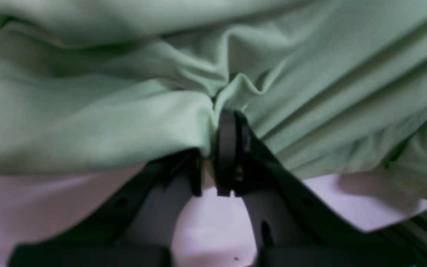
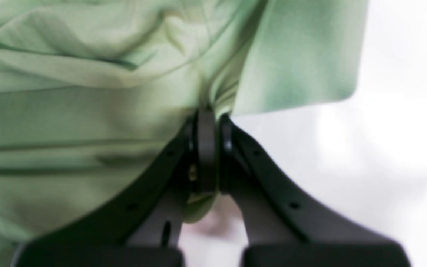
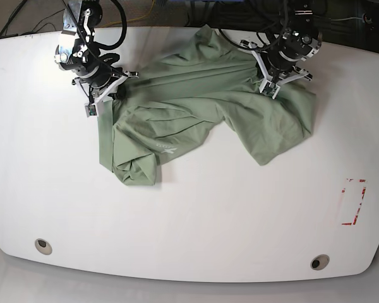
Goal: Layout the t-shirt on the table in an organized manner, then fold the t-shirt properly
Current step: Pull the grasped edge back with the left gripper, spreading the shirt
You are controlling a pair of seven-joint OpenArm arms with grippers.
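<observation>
Two round grey grommets (image 3: 43, 246) set into the near rim of the table (image 3: 196, 227), one at either corner, with a red tape mark (image 3: 354, 202) near the edge on the left arm's side. Bare white top from there up to the cloth.

Further back, spread across the far half: the t-shirt (image 3: 196, 104), pale sage green, rumpled, not laid flat. Nearest part a bunched lump at the lower corner, doubled over on itself. Long creases running slantwise through the middle. Broad lobe hanging down under the left arm, its point reaching toward the table's centre. Top of the cloth touching the far edge.

At the far side, both arms down on the garment, well apart. Right gripper (image 2: 209, 115) pressed together on a pinch of the shirt's edge, fabric puckered right at the fingertips and a flap hanging free beside them, a little cloth showing between the fingers lower down; white table behind. Left gripper (image 1: 219, 122) likewise clamped on a gather of cloth, folds radiating from the pinch, hem line crossing just behind the fingers, table underneath. Both wrist views soft and blurred.
</observation>
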